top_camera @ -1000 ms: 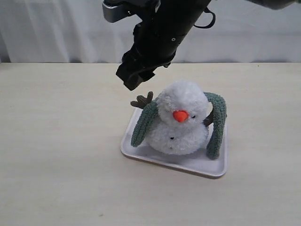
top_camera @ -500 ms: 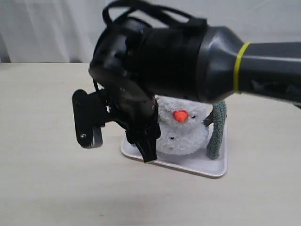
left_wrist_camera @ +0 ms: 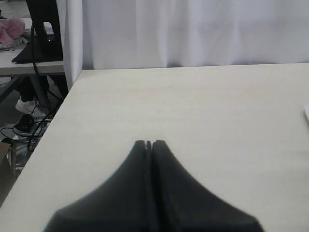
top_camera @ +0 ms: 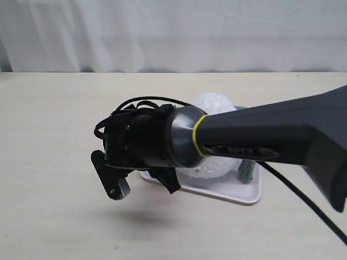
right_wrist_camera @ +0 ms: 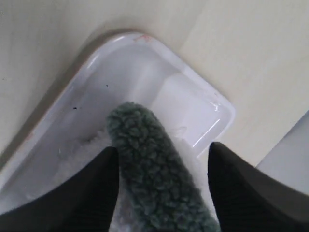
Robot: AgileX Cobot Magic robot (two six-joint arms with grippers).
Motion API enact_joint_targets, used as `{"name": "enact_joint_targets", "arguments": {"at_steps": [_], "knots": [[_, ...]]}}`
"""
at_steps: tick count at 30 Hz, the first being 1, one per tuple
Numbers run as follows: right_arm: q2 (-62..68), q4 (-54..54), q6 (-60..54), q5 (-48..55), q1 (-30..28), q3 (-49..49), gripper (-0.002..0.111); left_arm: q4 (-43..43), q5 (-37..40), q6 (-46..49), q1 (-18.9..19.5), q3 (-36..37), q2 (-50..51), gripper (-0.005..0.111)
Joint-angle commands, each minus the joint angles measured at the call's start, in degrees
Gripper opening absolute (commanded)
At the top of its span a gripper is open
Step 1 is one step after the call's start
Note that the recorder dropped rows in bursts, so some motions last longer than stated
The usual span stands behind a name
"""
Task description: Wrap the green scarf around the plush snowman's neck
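High above the pale table (top_camera: 54, 216) the left pincer (left_wrist_camera: 148, 143) is pressed together, idle. The right pincer (right_wrist_camera: 161, 153) is spread astride one end of the green scarf (right_wrist_camera: 154, 188), which lies in the white tray (right_wrist_camera: 120, 63) against the plush snowman (top_camera: 214, 103). This looks like the step of seizing that end; next it must pinch the fuzz and carry it across the neck, hidden here.

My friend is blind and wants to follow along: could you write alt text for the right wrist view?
The rounded end of the green scarf sits between the two spread dark fingers of the right tool. Beneath is a corner of a white tray with some white fluff of the plush snowman, on a pale table.
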Motion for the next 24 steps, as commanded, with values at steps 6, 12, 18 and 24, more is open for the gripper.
{"name": "enact_joint_targets", "arguments": {"at_steps": [6, 12, 18, 24], "knots": [[1.6, -1.3, 1.6, 1.2, -1.1, 0.3, 0.045, 0.1, -0.4, -0.4, 0.1, 0.1, -0.1, 0.000], [1.7, -0.7, 5.9, 1.2, -3.3, 0.3, 0.024, 0.1, -0.4, -0.4, 0.1, 0.1, -0.1, 0.000], [1.6, -0.7, 6.6, 1.2, -2.5, 0.3, 0.004, 0.1, -0.4, -0.4, 0.1, 0.1, -0.1, 0.000], [0.2, -1.4, 7.3, 1.3, -2.3, 0.2, 0.004, 0.1, -0.4, -0.4, 0.1, 0.1, -0.1, 0.000]]}}
